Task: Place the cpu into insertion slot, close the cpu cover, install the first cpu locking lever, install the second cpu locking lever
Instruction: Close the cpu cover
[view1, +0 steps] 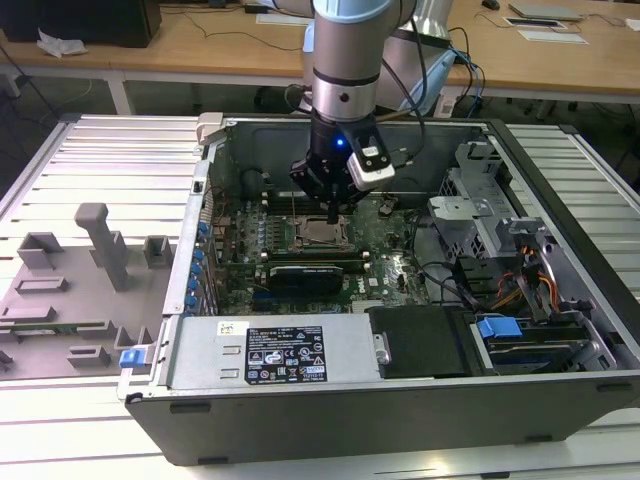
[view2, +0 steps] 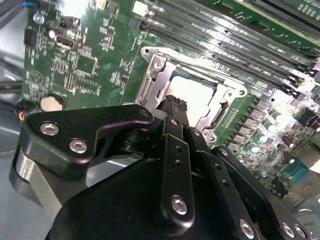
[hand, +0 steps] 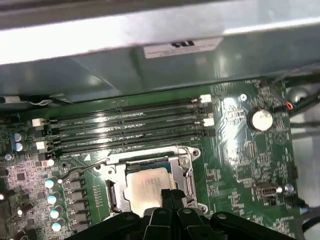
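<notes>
The cpu (hand: 146, 183) (view2: 194, 94) lies flat in the insertion slot (view1: 322, 235) on the green motherboard, pale metal top up. The cpu cover (hand: 150, 161) (view2: 159, 88), a grey metal frame, lies down around it, and the chip shows through its window. A thin wire lever (hand: 80, 171) runs beside the socket. My gripper (hand: 170, 196) (view2: 175, 106) (view1: 333, 214) hangs just above the socket's edge, its black fingertips pressed together and shut with nothing between them. The fingers hide one edge of the chip in both wrist views.
The open computer case (view1: 560, 250) lies on a slatted table. Long black memory slots (hand: 125, 131) run beside the socket. A power supply (view1: 270, 350) sits near the front and a drive cage (view1: 480, 200) at the exterior view's right. A grey fixture (view1: 80, 280) lies outside on the exterior view's left.
</notes>
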